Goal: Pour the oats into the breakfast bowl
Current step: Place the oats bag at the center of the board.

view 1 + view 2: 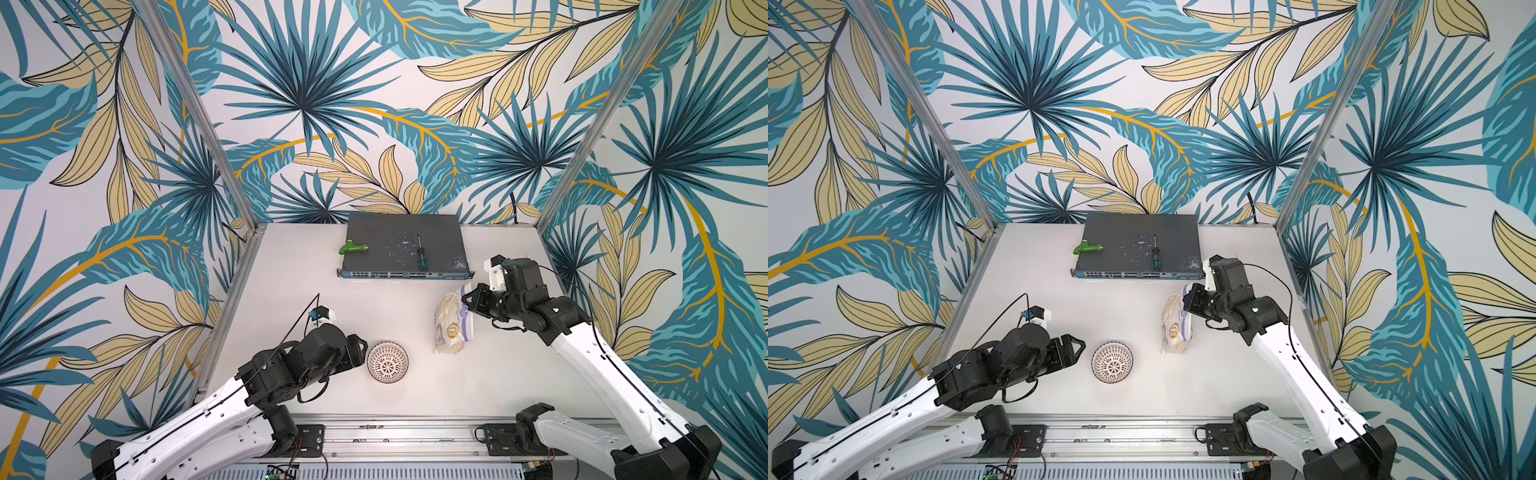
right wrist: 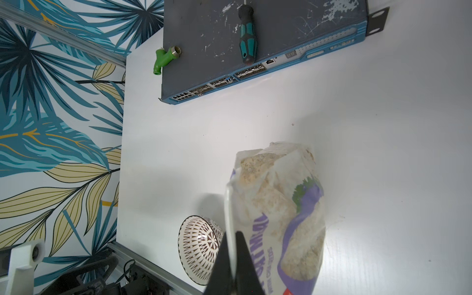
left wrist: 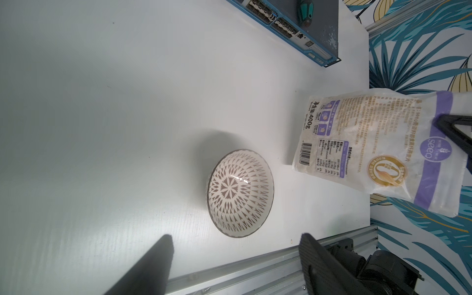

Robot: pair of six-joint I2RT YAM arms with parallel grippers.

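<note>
Right wrist view: oats pouch [image 2: 281, 204] edge pinched inside the right gripper [image 2: 232, 238].

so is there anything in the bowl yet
No, the bowl shows a bare patterned inside in the left wrist view, and the oats are in their pouch.

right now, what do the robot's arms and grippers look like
The left arm and right arm have white links, black joints, a thin black cable each and a white wrist camera mount. The left gripper and right gripper are black with tapered triangular fingers.
</note>
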